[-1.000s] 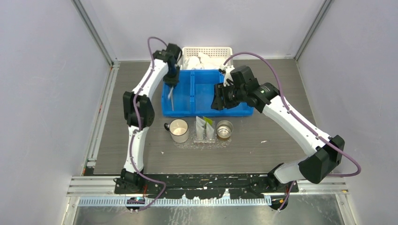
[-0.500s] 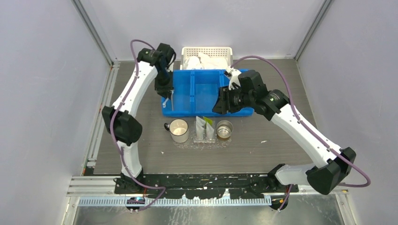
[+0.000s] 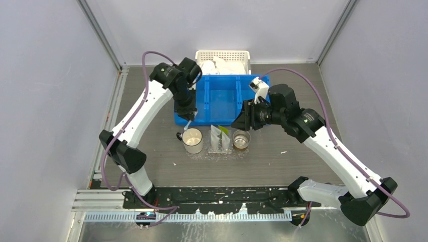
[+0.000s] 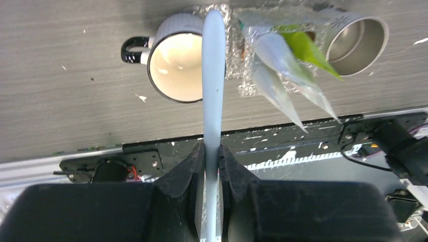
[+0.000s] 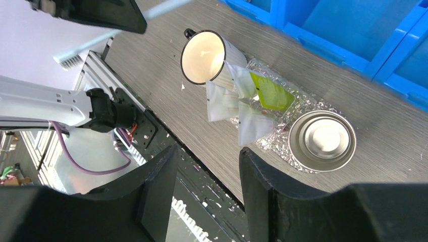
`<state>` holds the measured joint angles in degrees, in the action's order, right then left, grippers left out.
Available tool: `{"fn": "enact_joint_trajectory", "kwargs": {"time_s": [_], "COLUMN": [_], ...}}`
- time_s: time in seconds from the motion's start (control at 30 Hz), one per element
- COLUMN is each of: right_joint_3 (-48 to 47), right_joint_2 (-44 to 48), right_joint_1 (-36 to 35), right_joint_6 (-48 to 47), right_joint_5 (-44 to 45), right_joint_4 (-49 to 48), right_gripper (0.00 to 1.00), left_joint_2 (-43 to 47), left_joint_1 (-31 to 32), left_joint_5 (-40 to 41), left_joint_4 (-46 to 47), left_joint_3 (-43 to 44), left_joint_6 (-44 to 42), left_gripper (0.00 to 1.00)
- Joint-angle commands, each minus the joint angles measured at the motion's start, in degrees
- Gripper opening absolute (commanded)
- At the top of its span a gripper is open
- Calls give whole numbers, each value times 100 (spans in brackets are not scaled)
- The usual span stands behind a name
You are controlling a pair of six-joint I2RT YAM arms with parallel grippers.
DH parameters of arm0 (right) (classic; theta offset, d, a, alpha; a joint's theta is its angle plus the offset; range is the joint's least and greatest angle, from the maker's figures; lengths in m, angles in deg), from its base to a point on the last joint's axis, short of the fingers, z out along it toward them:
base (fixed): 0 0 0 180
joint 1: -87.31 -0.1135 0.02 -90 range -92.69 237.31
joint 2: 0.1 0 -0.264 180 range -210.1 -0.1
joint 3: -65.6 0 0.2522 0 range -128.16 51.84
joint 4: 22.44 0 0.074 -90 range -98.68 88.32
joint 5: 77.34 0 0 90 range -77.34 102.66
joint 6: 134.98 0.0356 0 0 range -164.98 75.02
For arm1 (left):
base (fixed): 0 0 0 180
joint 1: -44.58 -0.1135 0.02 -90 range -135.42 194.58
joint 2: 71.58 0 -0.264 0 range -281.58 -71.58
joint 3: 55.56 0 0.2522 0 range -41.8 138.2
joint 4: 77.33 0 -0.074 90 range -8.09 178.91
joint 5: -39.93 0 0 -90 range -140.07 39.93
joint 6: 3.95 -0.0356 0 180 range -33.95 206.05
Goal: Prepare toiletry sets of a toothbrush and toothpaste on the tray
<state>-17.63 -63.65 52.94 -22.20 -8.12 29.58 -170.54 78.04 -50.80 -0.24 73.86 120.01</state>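
step: toothbrush delivery | tray (image 3: 217,155): toothpaste (image 3: 220,137) just right of mug (image 3: 192,139) | left gripper (image 3: 185,117): pinching toothbrush (image 4: 213,91) above mug | right gripper (image 5: 207,186): spread, empty, right of mug | next: lower handle end into mug, release

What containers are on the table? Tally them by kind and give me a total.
white mug: 1
metal cup: 1
blue bin: 1
white basket: 1
clear tray: 1
Total: 5
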Motion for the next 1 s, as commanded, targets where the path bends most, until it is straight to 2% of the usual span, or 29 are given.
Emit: {"fn": "enact_joint_trajectory", "kwargs": {"time_s": [0.0,0.37,0.67,0.97], "right_joint_3": [64,130,171,153], "right_joint_2": [190,26,-92,-138], "right_joint_1": [18,18,18,17], "right_joint_6": [67,18,72,30], "right_joint_5": [-195,-202,-235,-204], "right_joint_4": [-205,-277,-383,-342], "right_gripper": [54,54,54,54], "left_joint_2": [282,539,427,-141], "left_joint_1": [163,164,162,168], "left_joint_5": [275,229,-222,-330], "left_joint_4": [-1040,-665,-41,497], "left_joint_3": [-504,-1680,-2420,-2286], "left_joint_6": [384,375,269,140], "left_gripper": [13,11,11,11]}}
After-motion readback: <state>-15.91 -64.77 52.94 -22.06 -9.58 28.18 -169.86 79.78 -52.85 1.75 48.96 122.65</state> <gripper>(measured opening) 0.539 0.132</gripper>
